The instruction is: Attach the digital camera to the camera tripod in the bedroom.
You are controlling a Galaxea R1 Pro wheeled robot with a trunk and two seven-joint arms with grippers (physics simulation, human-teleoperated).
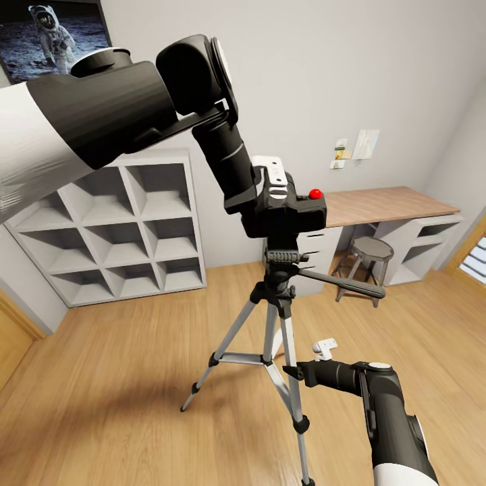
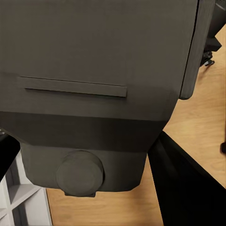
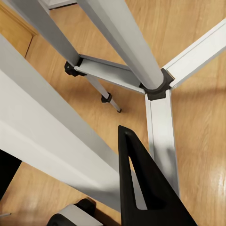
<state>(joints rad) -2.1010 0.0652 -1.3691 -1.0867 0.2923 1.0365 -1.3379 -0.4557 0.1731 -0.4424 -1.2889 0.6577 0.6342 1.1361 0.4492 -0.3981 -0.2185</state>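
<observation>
Two arms frame the tall camera tripod with silver metal legs and black joints [image 1: 273, 337], which stands on the light wood plank floor [image 1: 121, 378] of the white-walled bedroom. The small black boxy digital camera with a bright red dot on top [image 1: 293, 209] sits directly on the tripod's black head, upright, its red dot facing up. The left gripper [image 1: 273, 177] comes down from the upper left onto the camera's top and rear, its white-tipped end pressed against the body; in the left wrist view the dark camera body [image 2: 94, 94] lies right up against the lens with a round knob at its lower edge, and the gripper looks clamped on the camera, with the black fingers showing on either side of it. A long thin black pan handle [image 1: 341, 282] sticks out from the tripod head toward the right. Low down, the right gripper [image 1: 322, 351] hangs just beside the tripod's right leg, near the black brace joint; its wrist view shows one black finger [image 3: 141, 183] close to a silver leg, and I cannot tell whether the jaws are parted or closed. Behind stand white cube shelving [image 1: 121, 229], a wood-topped desk [image 1: 391, 202], a round stool [image 1: 371, 253] and an astronaut picture [image 1: 50, 34]
</observation>
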